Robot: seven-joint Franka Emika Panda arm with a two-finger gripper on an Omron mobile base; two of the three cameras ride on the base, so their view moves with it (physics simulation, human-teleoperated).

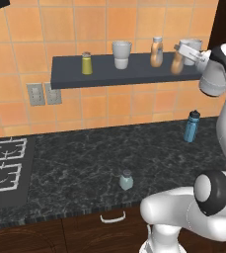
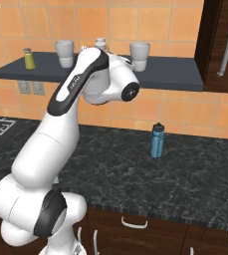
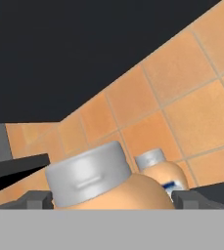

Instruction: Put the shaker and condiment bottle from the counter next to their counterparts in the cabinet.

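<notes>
the pincer [image 1: 179,55] is up at the right end of the cabinet [image 1: 104,74], the dark grey wall shelf against the orange tiles, with its jaws spread wide and one finger tip on each side of the condiment bottle [image 1: 177,63]. in the hand view the dark finger tips [image 3: 34,199] sit apart at either side of the bottle's pale cap [image 3: 89,173] and amber shoulder; whether the tips press the bottle or stand just clear of it cannot be told. the bottle stands on the shelf, roughly upright, just beside the curvy orange bottle [image 1: 156,52] with the grey cap, which the hand view shows right behind it [image 3: 158,168]. further left on the shelf stand a grey cup [image 1: 121,54] and, near the left end, the yellow-green shaker [image 1: 87,63]. a second grey cup [image 2: 140,56] stands on the shelf near the arm.

the shaker [image 1: 126,180], small, pale blue-grey with a grey cap, stands upright on the counter [image 1: 85,163] close to its front edge, well apart from the shelf and from the pincer. a blue bottle [image 1: 191,126] with a black cap stands upright on the counter near the tiled wall, below the shelf's right end. a stove top [image 1: 3,170] lies at the counter's left, and two grey wall outlets [image 1: 44,94] sit under the shelf's left end. dark wood drawers [image 1: 112,225] with pale handles run under the counter.
</notes>
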